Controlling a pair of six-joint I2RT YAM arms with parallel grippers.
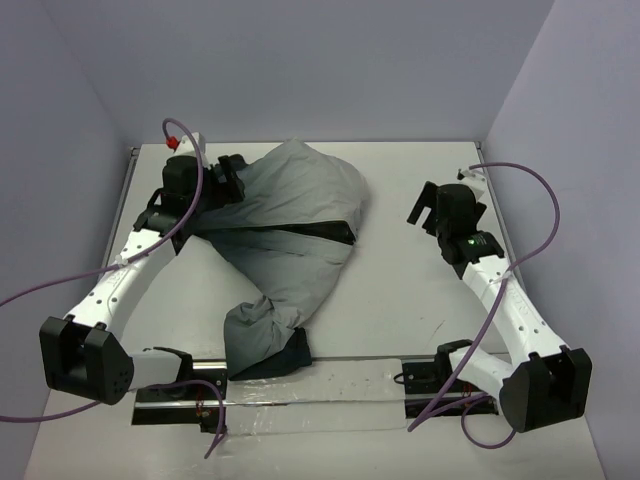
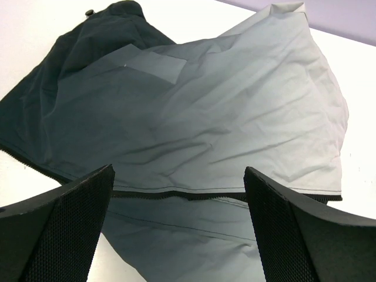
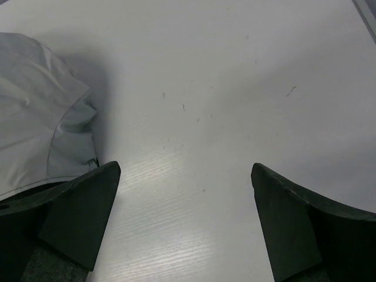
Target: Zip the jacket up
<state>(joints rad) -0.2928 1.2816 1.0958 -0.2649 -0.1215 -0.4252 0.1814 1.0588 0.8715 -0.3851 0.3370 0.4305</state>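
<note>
The jacket (image 1: 290, 230) lies crumpled on the white table, light grey at the back and darker toward the near sleeve end. Its dark zipper edge (image 2: 194, 192) runs across the left wrist view between my fingers. My left gripper (image 1: 228, 180) is open and empty at the jacket's left edge, above the fabric (image 2: 211, 117). My right gripper (image 1: 425, 205) is open and empty over bare table, to the right of the jacket; only the jacket's pale edge (image 3: 41, 135) shows at the left of its wrist view.
The white table (image 1: 400, 300) is walled by lilac panels at the back and sides. A shiny strip with the arm mounts (image 1: 320, 395) runs along the near edge. Purple cables (image 1: 520, 180) loop off both arms.
</note>
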